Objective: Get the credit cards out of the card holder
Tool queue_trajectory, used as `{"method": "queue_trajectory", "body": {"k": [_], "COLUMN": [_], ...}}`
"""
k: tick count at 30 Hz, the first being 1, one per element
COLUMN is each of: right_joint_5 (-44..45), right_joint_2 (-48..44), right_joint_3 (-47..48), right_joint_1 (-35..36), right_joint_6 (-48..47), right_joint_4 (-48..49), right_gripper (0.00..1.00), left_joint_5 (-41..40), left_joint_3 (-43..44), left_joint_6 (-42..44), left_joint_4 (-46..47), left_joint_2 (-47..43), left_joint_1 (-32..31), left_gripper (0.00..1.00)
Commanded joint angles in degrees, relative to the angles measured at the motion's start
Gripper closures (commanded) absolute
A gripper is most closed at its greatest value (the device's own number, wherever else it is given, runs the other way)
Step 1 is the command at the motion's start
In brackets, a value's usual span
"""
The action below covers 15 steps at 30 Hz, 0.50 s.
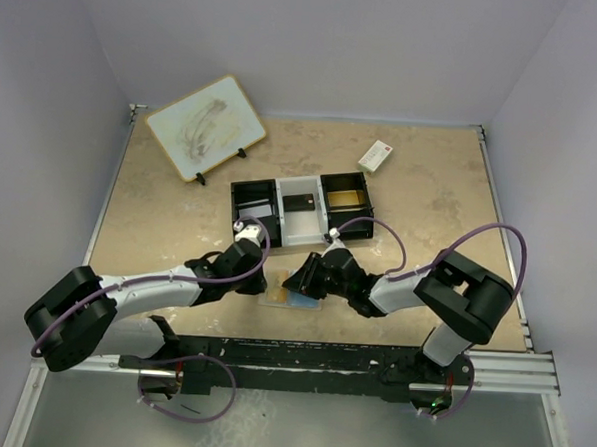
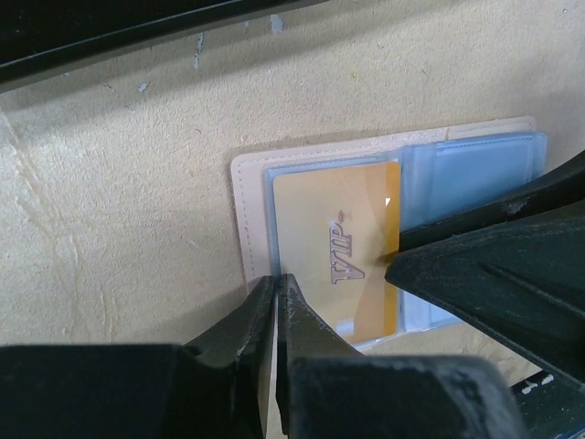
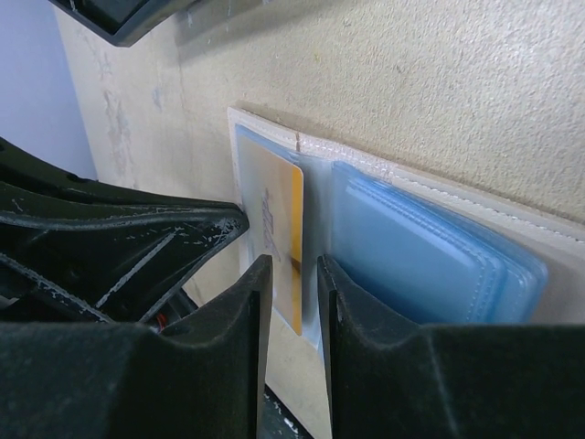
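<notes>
While both arms lean in over the front middle of the worktop (image 1: 430, 200), the card holder (image 2: 249, 219) lies open and flat between them, pale blue inside up, its cream border showing around the edge. A gold card (image 2: 334, 229) lettered VIP sits in the clear pocket on 1 half; a stack of blue plastic sleeves (image 3: 411, 256) fills the other half.

From the left wrist view, the left claw (image 2: 277, 285) is pressed fully together, its tips at the holder's near edge by a corner of the gold card. I cannot tell whether anything is pinched between them.

The right claw (image 3: 294, 274) has its 2 fingers a little apart, tips down on the open holder, with the card's long edge showing in the gap. It has hold of nothing that I can see.

Farther back stand a black-and-white tray (image 1: 299, 212) with 3 compartments, a small white box (image 1: 376, 155) with a red mark, and a whiteboard (image 1: 205, 127) on a stand.
</notes>
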Motion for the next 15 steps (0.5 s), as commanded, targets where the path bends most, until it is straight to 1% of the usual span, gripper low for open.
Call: {"method": "queue_trajectory", "body": {"k": [1, 4, 6, 8, 11, 12, 15], "right_joint_5": [-0.1, -2.5, -3.3, -3.4, -4.3, -4.5, -6.6], "right_joint_2": [1.8, 2.9, 3.2, 3.0, 2.7, 2.6, 2.5], "right_joint_3": [-1.2, -1.4, -1.1, -0.9, -1.0, -1.2, -1.3], "right_joint_1": [-0.3, -0.3, -0.4, -0.4, -0.8, -1.0, -1.7], "right_joint_6": [-1.6, -2.5, -2.8, -3.1, -3.9, -3.9, -4.7], "right_joint_4": [-2.3, 2.2, 3.2, 3.5, 3.9, 4.2, 5.2], "right_gripper": [0.7, 0.75, 0.82, 0.87, 0.98, 1.0, 1.0], "left_joint_5": [-0.2, -0.3, -0.6, -1.1, -1.6, -1.7, -1.8], "left_joint_3": [-1.7, -1.5, -1.4, -1.5, -1.8, -1.9, -1.9], "left_joint_6": [-0.7, -0.7, -0.9, -1.1, -1.3, -1.3, -1.2], "left_joint_4": [1.9, 1.8, 1.6, 1.4, 1.1, 0.9, 0.3], "left_joint_2": [1.5, 2.1, 2.0, 1.6, 0.8, 0.8, 0.8], "left_joint_1": [-1.0, -1.4, -1.6, -1.7, -1.7, -1.7, -1.8], "left_gripper": [1.0, 1.0, 1.0, 1.0, 1.0, 1.0, 1.0]}}
